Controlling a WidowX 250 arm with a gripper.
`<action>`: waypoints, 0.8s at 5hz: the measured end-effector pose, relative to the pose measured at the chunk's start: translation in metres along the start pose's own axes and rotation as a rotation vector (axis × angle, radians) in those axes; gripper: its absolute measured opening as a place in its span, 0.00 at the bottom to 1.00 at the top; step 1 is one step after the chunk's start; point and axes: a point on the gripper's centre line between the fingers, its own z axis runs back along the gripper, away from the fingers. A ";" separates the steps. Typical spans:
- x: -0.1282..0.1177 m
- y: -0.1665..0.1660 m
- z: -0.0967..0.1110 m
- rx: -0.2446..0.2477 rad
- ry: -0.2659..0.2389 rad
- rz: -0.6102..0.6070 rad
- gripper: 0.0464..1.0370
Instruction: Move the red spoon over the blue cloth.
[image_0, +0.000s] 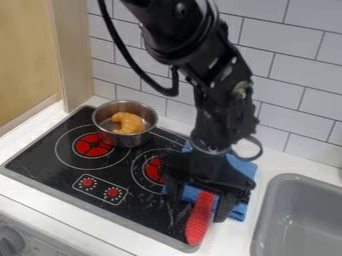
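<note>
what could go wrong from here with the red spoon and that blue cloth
The black two-finger tool stands over the blue cloth, so moving low might drag or bunch it. The ridged red spoon reaches over the edge of the black stovetop, so it could catch there or slide off line. The round metal pot sits to the left of the cloth; a wide swing might knock it.

One robot arm (224, 87) and one gripper (198, 209) share one counter (230, 237) with one stove (47, 150) and one sink (265, 212), as one pot (123, 140), one croissant (127, 123), one spoon (198, 225) and one cloth (243, 168) complete the single items. Two burners (93, 145) are visible on the stovetop, where two small knobs (87, 182) and one larger front knob (11, 239) bring the knob count to three.
</note>
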 end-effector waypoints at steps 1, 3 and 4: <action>0.001 0.003 0.011 -0.006 -0.017 -0.002 0.98; 0.000 0.020 0.031 0.064 0.018 -0.003 0.96; 0.005 0.038 0.041 0.097 0.081 0.008 0.96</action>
